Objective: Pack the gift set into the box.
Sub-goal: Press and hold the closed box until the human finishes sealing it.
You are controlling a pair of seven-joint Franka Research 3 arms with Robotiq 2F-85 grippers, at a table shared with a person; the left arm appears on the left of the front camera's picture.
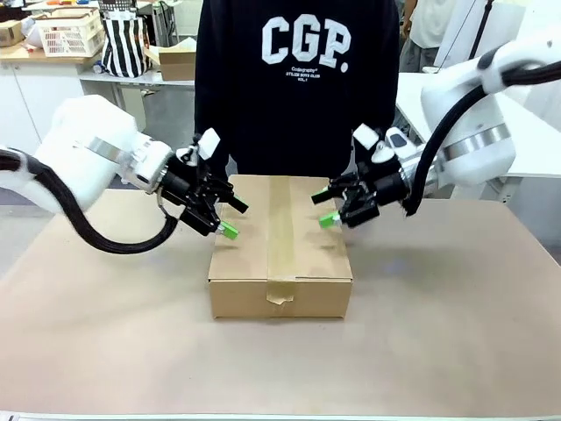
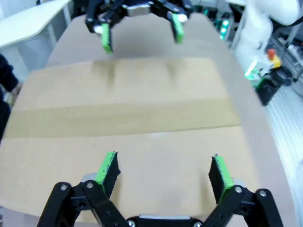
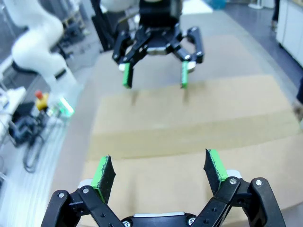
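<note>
- Front view: the box (image 1: 280, 250) sits mid-table, flaps closed and taped, before a person (image 1: 294, 79); left gripper (image 1: 219, 213) and right gripper (image 1: 337, 206) hover at its sides.
- Left wrist view: fingers spread, empty — above the lid.
- Right wrist view: fingers spread, empty — above the lid.

From where I sit, the box (image 1: 280, 241) lies on the table (image 1: 456, 324) between my two tools, flaps closed. My left gripper (image 1: 221, 219) hangs over its left edge, my right gripper (image 1: 331, 209) over its right, facing each other. The person (image 1: 298, 79) stands behind it.
</note>
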